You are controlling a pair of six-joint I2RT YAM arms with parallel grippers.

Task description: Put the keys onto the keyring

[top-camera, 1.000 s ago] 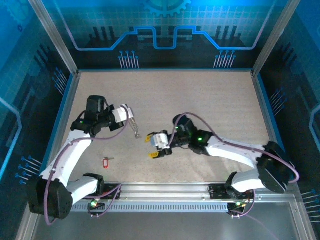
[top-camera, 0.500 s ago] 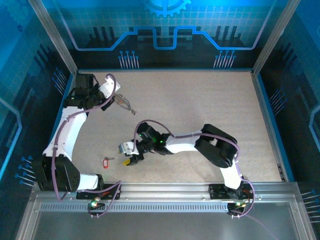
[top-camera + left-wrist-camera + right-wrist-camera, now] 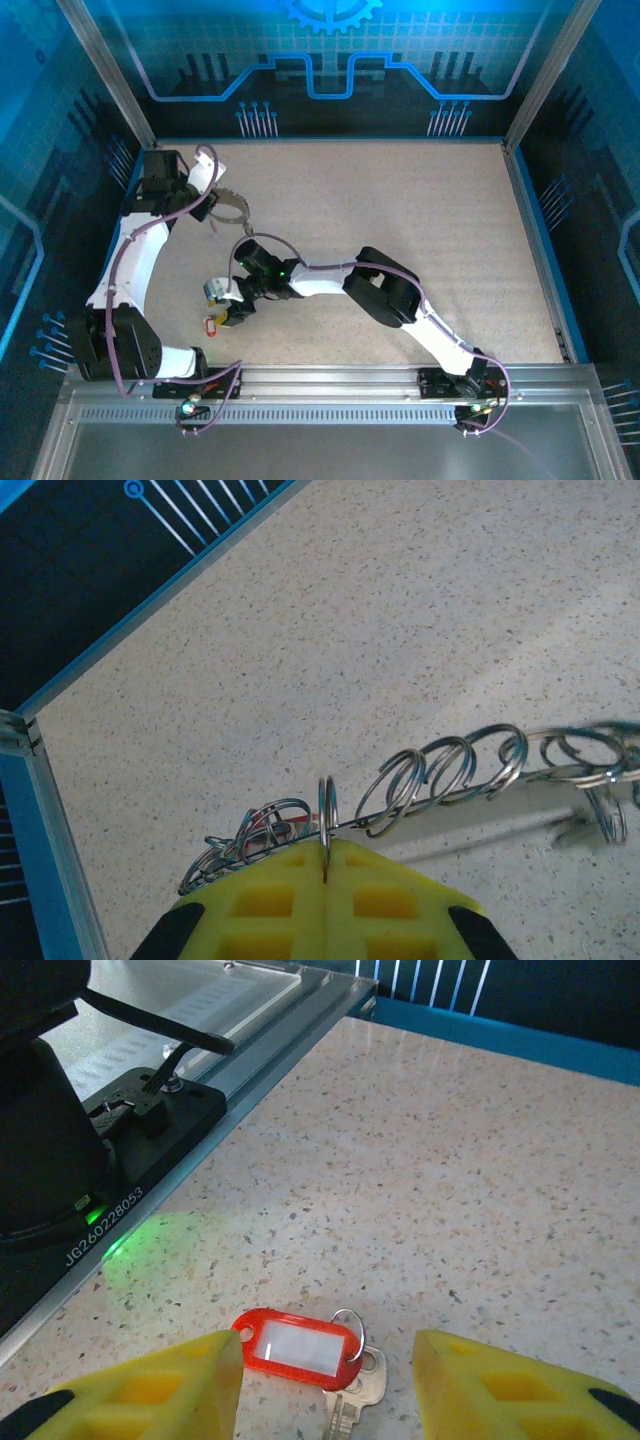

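Note:
My left gripper (image 3: 327, 846) is shut on the keyring (image 3: 440, 780), a thin silver wire strung with several small split rings. One ring is pinched upright between the yellow pads (image 3: 270, 900). From above, that gripper (image 3: 214, 204) holds the keyring (image 3: 233, 208) over the table's far left. A silver key (image 3: 352, 1392) with a red plastic tag (image 3: 300, 1345) lies flat on the table. My right gripper (image 3: 328, 1385) stands open just above it, one yellow finger on each side, not touching. From above, the right gripper (image 3: 226, 306) hovers by the red-tagged key (image 3: 211, 325).
The metal rail (image 3: 150, 1110) at the table's near edge and the left arm's base (image 3: 50, 1150) sit close behind the key. The blue side wall (image 3: 40, 810) runs beside the left gripper. Speckled tabletop (image 3: 420, 220) stretches to the right.
The right arm has swept left across the table to the red-tagged key, its jaws narrowing slightly. The left arm has drawn back toward the far-left corner with the keyring.

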